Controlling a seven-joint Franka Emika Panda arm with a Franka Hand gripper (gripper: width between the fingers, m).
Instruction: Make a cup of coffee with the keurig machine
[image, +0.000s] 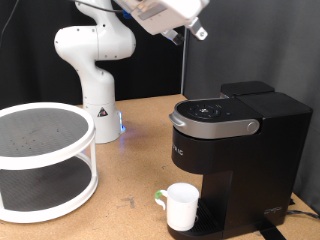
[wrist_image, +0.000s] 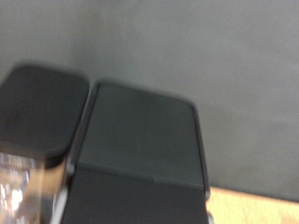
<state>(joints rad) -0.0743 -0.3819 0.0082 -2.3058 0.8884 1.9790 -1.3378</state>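
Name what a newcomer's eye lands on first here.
The black keurig machine towards the exterior view's right, lid down, with the white cup standing at its base. Next, the round white two-tier rack at the left. The gripper hangs high above the machine, holding nothing visible.

No text can be read with confidence. The keurig machine (image: 232, 150) carries pale horizontal lettering on its black front, too small to make out, and small marks on its top button panel (image: 210, 111) are equally illegible. The wrist view is blurred and shows no writing.
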